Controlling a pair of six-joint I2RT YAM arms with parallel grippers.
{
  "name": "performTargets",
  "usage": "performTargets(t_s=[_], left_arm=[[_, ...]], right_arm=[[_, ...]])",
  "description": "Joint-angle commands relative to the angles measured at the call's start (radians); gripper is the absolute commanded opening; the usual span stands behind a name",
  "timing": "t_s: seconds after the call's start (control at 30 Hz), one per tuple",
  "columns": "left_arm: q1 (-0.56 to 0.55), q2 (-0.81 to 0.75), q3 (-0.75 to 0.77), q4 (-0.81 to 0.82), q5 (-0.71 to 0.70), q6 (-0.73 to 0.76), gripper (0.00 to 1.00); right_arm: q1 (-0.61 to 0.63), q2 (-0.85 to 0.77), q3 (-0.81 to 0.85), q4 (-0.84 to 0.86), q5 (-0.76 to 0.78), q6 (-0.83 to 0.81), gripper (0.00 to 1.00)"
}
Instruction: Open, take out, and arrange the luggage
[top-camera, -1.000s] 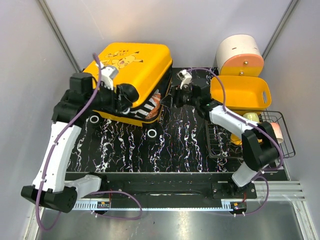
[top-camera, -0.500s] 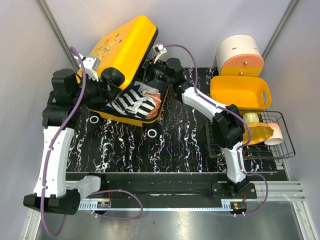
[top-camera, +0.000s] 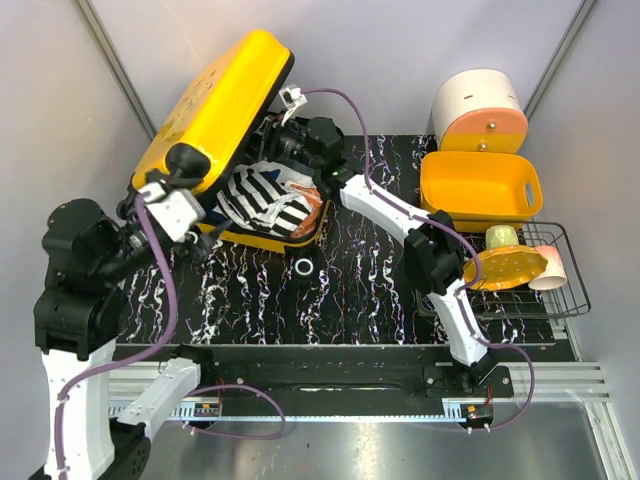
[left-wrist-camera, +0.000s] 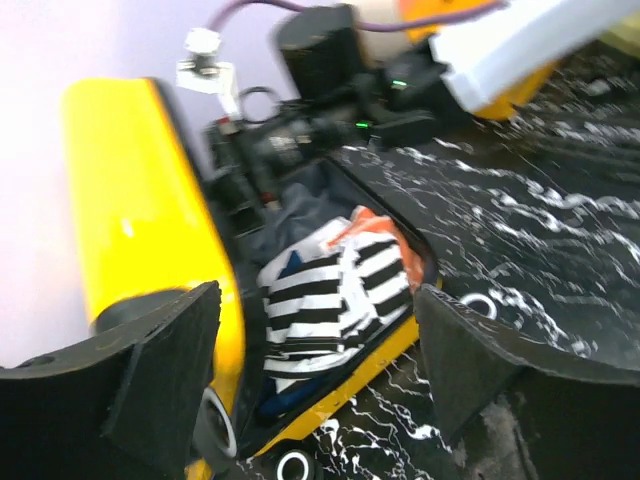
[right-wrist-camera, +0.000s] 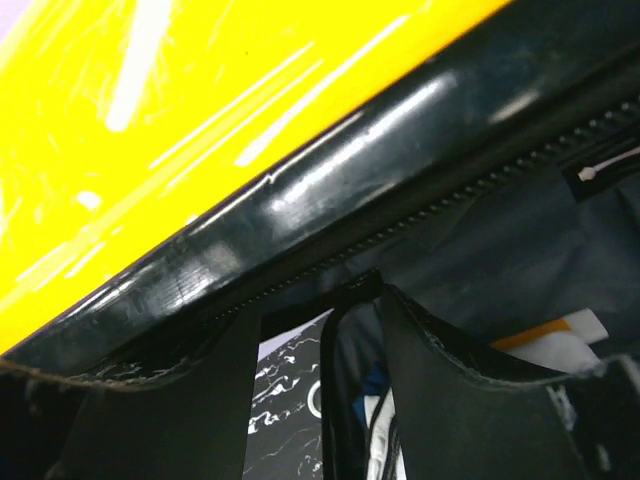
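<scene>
At the raised luggage lid, right claw reaches.

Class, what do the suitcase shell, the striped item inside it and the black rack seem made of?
Suitcase shell: likely hard plastic, glossy; it shows sharp highlights. Striped item: soft fabric, judging by its folds. Black rack: thin wire, probably coated metal.

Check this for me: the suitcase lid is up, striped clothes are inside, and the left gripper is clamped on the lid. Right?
Not quite. The left gripper is not clamped on anything: the left wrist view shows it open, with nothing between its fingers. The rest holds: the suitcase lid is up and striped clothes are inside.
</scene>
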Motion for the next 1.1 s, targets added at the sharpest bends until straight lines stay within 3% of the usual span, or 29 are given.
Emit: performTargets(t_s=[0.0, 0.1, 0.23, 0.33, 0.43, 0.6, 0.77, 1.07], left_arm=[[-0.141, 0.068, -0.033, -0.244, 0.082, 0.338, 0.77], [-0.264, 0.082, -0.165, -0.191, -0.116, 0.351, 0.75], [-0.274, 0.107, -0.353, 0.072, -0.288, 0.297, 0.74], [-0.252, 0.138, -0.386, 0.227, -0.388, 0.257, 0.74], [-0.137, 0.185, -0.362, 0.344, -0.413, 0.212, 0.73], [0.076, 0.286, -0.22, 0.387, -0.382, 0.118, 0.72], [0.136, 0.299, -0.193, 0.432, -0.397, 0.136, 0.72], [0.232, 0.352, -0.153, 0.42, -0.408, 0.119, 0.77]], right_arm=[[0.027, 0.014, 0.114, 0.065, 0.001, -0.007, 0.59], [0.035, 0.036, 0.16, 0.046, 0.001, -0.022, 0.59], [0.043, 0.06, 0.218, 0.037, -0.021, -0.038, 0.6], [0.043, 0.056, 0.231, 0.028, -0.039, -0.045, 0.6], [0.043, 0.024, 0.179, 0.038, -0.06, -0.056, 0.6], [0.041, -0.036, 0.056, 0.057, -0.082, -0.065, 0.62], [0.033, -0.123, -0.144, 0.034, -0.129, -0.123, 0.68], [0.033, -0.153, -0.13, -0.538, -0.272, -0.454, 0.74]])
